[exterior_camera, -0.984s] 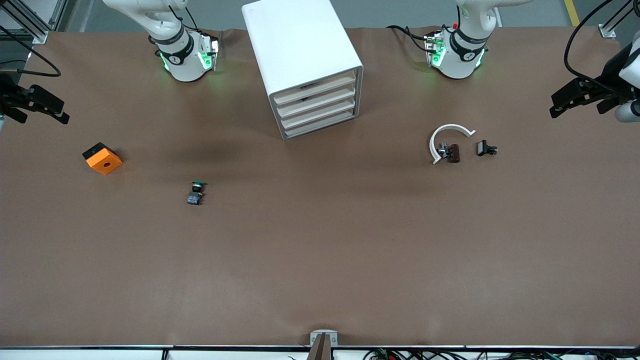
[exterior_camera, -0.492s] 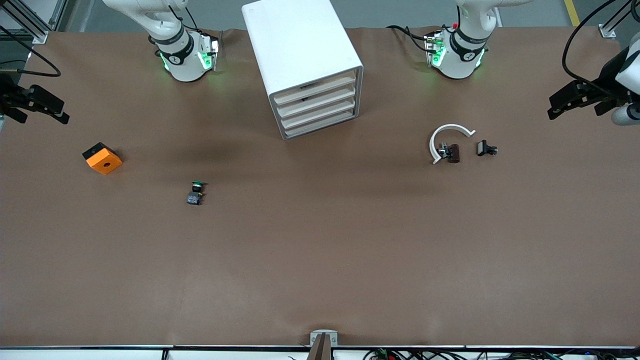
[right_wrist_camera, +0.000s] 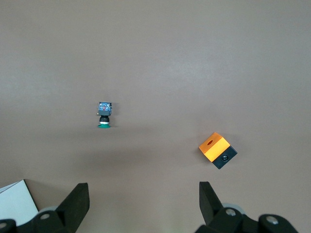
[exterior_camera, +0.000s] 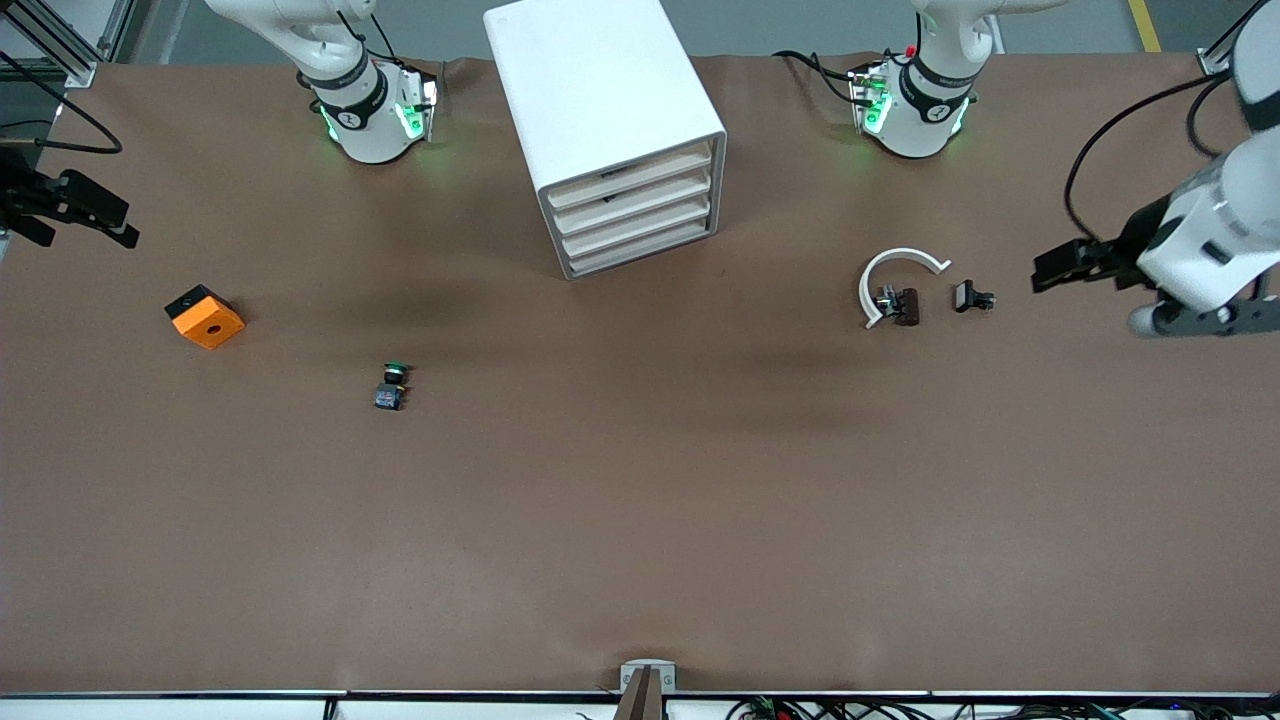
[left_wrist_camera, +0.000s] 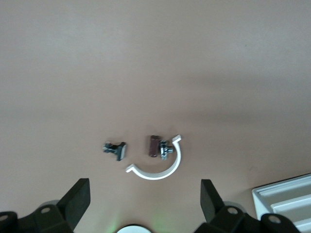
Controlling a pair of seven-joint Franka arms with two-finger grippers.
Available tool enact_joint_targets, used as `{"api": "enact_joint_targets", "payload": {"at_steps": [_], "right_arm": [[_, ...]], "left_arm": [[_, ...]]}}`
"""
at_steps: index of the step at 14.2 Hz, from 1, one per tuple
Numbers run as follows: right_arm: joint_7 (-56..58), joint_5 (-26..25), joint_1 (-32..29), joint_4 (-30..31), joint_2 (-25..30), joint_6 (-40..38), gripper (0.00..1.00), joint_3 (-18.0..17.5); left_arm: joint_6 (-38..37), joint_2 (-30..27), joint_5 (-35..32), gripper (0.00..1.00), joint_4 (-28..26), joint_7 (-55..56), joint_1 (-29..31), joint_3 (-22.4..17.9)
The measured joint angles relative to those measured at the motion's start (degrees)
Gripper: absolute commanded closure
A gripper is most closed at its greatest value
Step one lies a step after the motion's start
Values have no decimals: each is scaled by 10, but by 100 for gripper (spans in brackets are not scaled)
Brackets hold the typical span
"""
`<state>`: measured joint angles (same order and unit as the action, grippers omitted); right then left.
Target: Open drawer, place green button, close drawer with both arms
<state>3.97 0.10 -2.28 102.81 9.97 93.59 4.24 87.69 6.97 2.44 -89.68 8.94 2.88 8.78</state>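
The white cabinet [exterior_camera: 608, 130] stands between the arm bases, all 4 drawers [exterior_camera: 636, 213] pushed in, cream fronts showing. The left gripper [exterior_camera: 1065, 265] hangs fingers spread wide and empty at the left arm's end of the table, near a white curved piece [exterior_camera: 886, 275] and 2 black clips [exterior_camera: 971, 297]. The right gripper [exterior_camera: 85, 215] waits, likewise spread and empty, at the right arm's end. The button [exterior_camera: 391, 384], green cap on a black-and-blue body, lies on its side well apart from both, nearer the front camera than the orange block [exterior_camera: 204, 316].
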Motion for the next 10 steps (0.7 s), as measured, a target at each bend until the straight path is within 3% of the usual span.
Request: {"api": "enact_joint_targets", "payload": {"at_steps": [4, 10], "right_arm": [[-1, -1, 0, -1, 0, 0, 0, 0], [-12, -1, -2, -11, -1, -28, 0, 5]], "left_arm": [[43, 58, 3, 0, 0, 126, -28, 43], [112, 151, 3, 0, 0, 294, -129, 47]]}}
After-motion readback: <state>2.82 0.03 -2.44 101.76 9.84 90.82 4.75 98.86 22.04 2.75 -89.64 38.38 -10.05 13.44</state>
